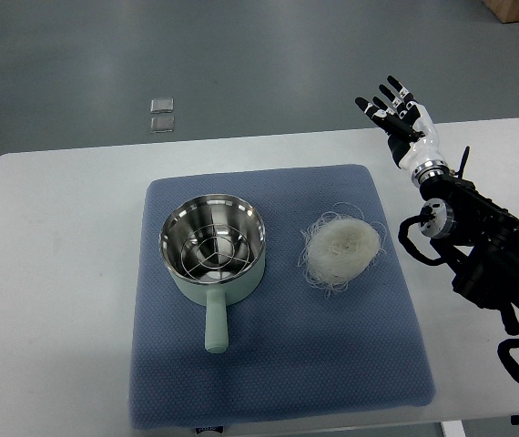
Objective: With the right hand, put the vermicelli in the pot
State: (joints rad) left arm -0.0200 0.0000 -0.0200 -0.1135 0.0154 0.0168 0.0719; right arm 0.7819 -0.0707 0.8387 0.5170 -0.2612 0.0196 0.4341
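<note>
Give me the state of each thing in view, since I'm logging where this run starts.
Pot: upright on the mat, no lid, a wire rack inside, no vermicelli in it, handle toward the robot.
Vermicelli: loose nest on the mat, right of the pot, apart from it, not held.
Mat: flat on the table.
Right hand: raised over the table's far edge, fingers spread, holding nothing.

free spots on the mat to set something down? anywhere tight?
Bare mat along the whole near strip, below the vermicelli and right of the pot handle. A thinner bare strip runs along the far edge. Tightest: the gaps between vermicelli and the mat's right edge, and between pot and the mat's left edge. The right robot hand is open, off the mat's far right corner.
</note>
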